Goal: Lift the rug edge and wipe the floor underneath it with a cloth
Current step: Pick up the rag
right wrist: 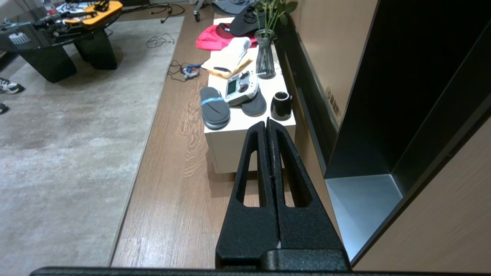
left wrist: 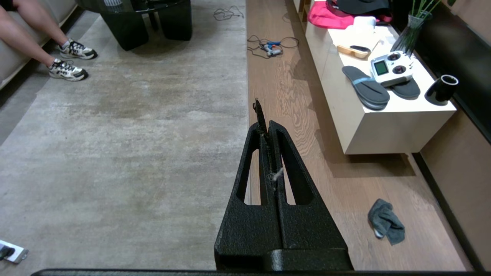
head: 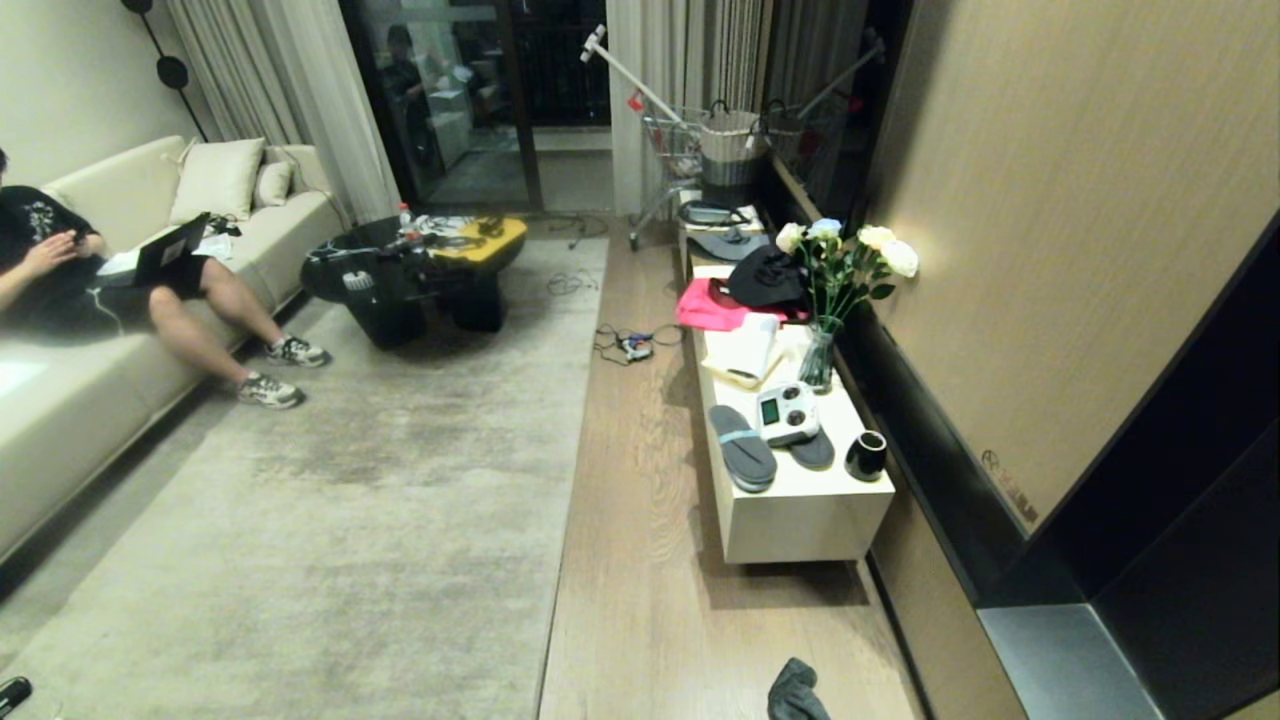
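Dark grey cloth [left wrist: 385, 221] lies crumpled on the floor [left wrist: 299, 103], below and to the robot's right of the left gripper [left wrist: 267, 128], well apart from it. Rug edge [left wrist: 246, 96] runs straight beneath that gripper, flat, not yet lifted. Left gripper pressed together, holding nothing. Right gripper [right wrist: 268, 132] likewise pressed together, empty, over the floor before the white low cabinet [right wrist: 224, 149]. Judged step: approach, nothing yet grasped. Next move calls for spreading the fingers and reaching down to the cloth.
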Controlling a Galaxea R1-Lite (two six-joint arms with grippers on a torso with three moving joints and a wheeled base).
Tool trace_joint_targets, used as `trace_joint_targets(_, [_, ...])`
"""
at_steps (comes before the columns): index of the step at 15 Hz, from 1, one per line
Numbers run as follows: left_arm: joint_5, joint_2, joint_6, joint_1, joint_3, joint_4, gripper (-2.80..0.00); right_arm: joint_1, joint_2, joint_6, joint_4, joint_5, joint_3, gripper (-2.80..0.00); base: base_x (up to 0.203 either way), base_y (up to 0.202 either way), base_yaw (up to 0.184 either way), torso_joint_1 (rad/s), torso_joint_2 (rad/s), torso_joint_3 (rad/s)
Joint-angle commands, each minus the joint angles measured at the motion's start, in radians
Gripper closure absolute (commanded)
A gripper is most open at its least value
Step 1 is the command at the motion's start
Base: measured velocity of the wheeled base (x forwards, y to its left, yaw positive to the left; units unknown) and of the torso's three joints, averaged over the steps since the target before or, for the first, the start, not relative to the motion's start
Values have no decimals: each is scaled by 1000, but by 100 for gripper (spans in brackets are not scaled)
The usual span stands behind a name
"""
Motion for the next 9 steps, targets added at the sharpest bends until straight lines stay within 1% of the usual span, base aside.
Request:
trace_joint_targets(1, [0,0,0,0,0,1,0,0,1,2,0,1,0,0,0,0,0,-127,325,172])
trace_joint_targets(9, [0,0,-1,-1,0,1,0,-1,1,2,-5,1,0,0,0,0,0,-128,311,179])
